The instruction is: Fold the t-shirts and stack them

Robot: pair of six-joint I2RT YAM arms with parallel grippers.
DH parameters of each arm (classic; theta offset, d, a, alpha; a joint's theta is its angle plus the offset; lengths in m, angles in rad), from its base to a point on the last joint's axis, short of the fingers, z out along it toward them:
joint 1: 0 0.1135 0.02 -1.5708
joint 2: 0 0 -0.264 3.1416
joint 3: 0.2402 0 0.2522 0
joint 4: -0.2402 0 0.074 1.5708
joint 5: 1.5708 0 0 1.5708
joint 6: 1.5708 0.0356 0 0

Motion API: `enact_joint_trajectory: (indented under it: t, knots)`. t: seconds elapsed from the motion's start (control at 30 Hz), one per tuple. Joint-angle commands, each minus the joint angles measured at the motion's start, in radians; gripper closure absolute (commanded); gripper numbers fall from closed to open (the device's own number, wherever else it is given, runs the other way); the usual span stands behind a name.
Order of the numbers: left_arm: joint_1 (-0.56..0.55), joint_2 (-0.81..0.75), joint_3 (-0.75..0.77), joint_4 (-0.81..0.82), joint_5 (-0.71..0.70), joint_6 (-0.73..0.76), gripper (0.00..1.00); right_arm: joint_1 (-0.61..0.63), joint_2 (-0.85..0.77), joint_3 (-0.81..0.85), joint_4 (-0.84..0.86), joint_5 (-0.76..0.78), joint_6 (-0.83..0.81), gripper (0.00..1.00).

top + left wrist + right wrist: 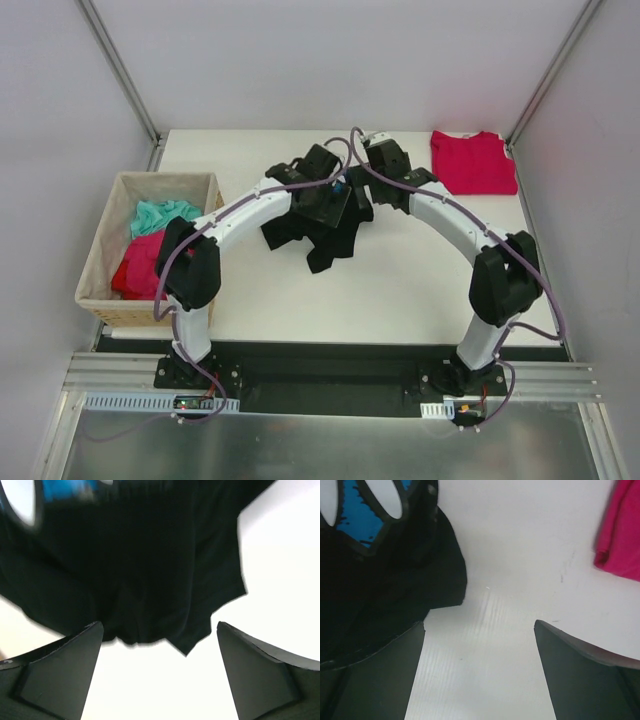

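A white table [400,290] fills the middle of the overhead view, walled by pale panels. Two black-and-white robot arms rise from its near edge and bend toward each other over the far middle: the left arm [250,210] and the right arm [450,215].

A woven tan basket [100,250] sits at the left edge, holding a teal cloth [165,213] and a red cloth [140,265].

The large black t-shirt [325,240] lies crumpled in a heap at mid-table, partly under both wrists. The plain crimson-red t-shirt [473,162] lies flat in the far right corner, well apart from the black one.

The left gripper [157,627] has its jaws spread wide with nothing between them – the black shirt's hem hangs just beyond the fingertips. The right gripper [480,624] is equally wide apart and holds nothing – bare table shows between its fingers, the black cloth just to its left and the crimson shirt off to the far right.
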Motion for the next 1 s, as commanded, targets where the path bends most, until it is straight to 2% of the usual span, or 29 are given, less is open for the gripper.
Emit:
enact_joint_trajectory:
  t: [0.0, 0.1, 0.17, 0.3, 0.4, 0.63, 0.8, 0.97]
  knots:
    - [-0.029, -0.146, -0.095, -0.005, -0.299, -0.049, 0.02, 0.018, 0.069, 0.097, 0.011, -0.268, 0.061, 0.04]
    - [-0.016, -0.228, -0.141, -0.006, -0.422, -0.04, 0.02, 0.061, 0.118, 0.186, -0.041, -0.236, 0.049, 0.04]
    - [-0.003, -0.261, -0.152, -0.008, -0.447, -0.039, 0.02, 0.08, 0.147, 0.213, -0.064, -0.199, 0.033, 0.04]
    - [0.021, -0.244, -0.167, -0.011, -0.514, -0.042, 0.04, 0.065, 0.141, 0.194, -0.059, -0.183, 0.042, 0.04]
    - [0.038, -0.206, -0.167, -0.01, -0.514, -0.056, 0.07, 0.016, 0.109, 0.16, -0.041, -0.194, 0.071, 0.04]
    - [0.038, -0.105, -0.115, 0.009, -0.383, -0.086, 0.1, -0.181, -0.031, 0.05, 0.008, -0.16, 0.138, 0.04]
    - [0.027, -0.046, -0.093, 0.03, -0.262, -0.092, 0.12, -0.222, -0.1, 0.031, 0.024, -0.125, 0.134, 0.04]
    - [0.004, -0.084, -0.147, 0.137, -0.128, -0.072, 0.12, -0.232, -0.1, 0.04, 0.022, -0.131, 0.133, 0.04]
